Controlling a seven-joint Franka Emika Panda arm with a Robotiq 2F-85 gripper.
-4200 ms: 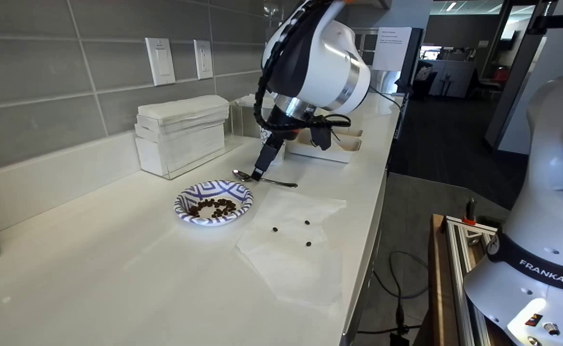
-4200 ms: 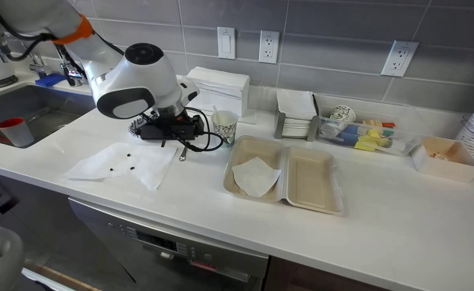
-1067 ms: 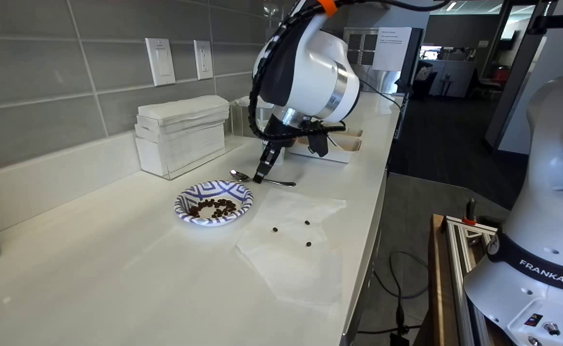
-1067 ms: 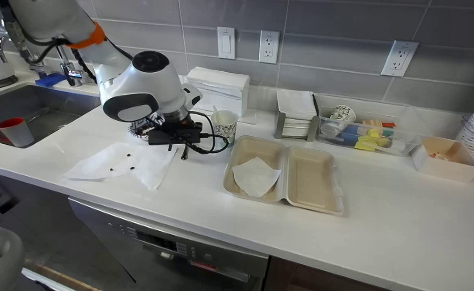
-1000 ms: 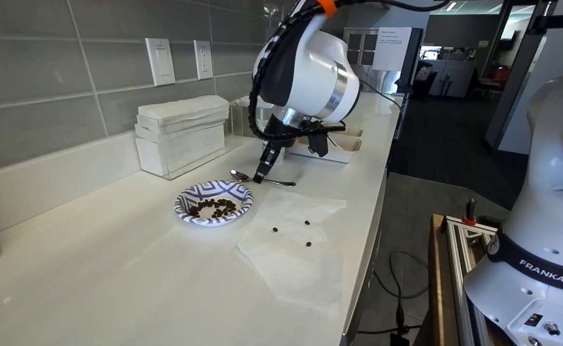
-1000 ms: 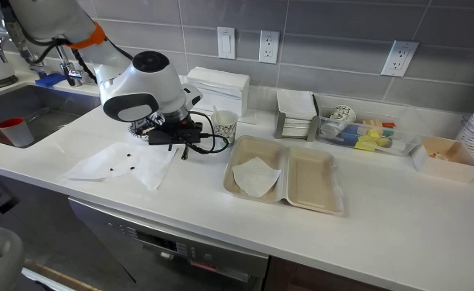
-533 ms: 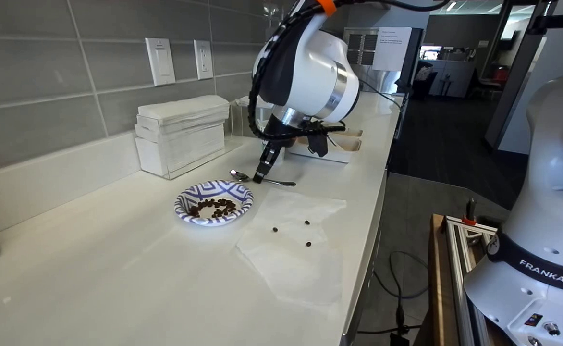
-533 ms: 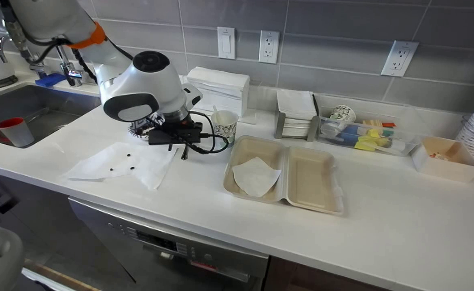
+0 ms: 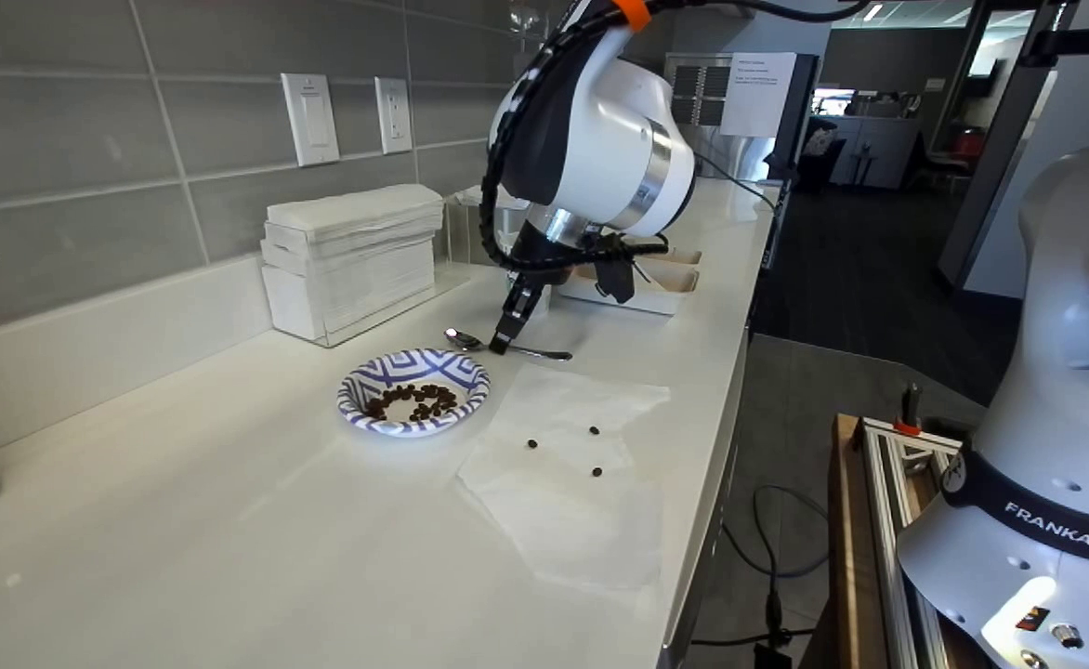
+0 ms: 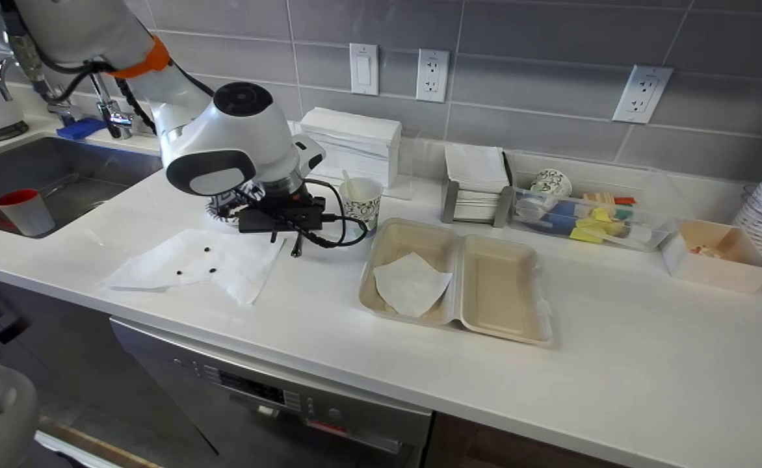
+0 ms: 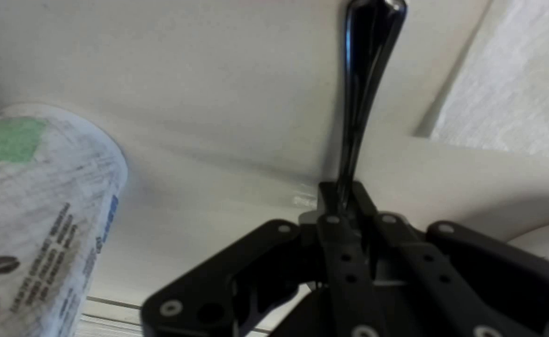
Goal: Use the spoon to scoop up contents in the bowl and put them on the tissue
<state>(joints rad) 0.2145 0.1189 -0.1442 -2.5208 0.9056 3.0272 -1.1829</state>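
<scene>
In an exterior view the spoon is low over the counter just behind the bowl; whether it touches the surface I cannot tell. My gripper is shut around its thin handle. The wrist view shows the dark spoon handle running out from between the fingertips of the gripper, its scoop end hidden. Brown contents lie in the blue-and-white bowl. Beside it the tissue is spread flat with three dark bits on it. The arm mostly hides the bowl in an exterior view.
A patterned cup stands close to the gripper and appears large in the wrist view. An opened takeout box sits beyond it. Stacked paper towels stand against the wall. The sink lies past the tissue.
Compared with about four seconds ago, the arm has shifted and tilted a little, and the spoon has moved slightly with it. Over the last second nothing visibly moves.
</scene>
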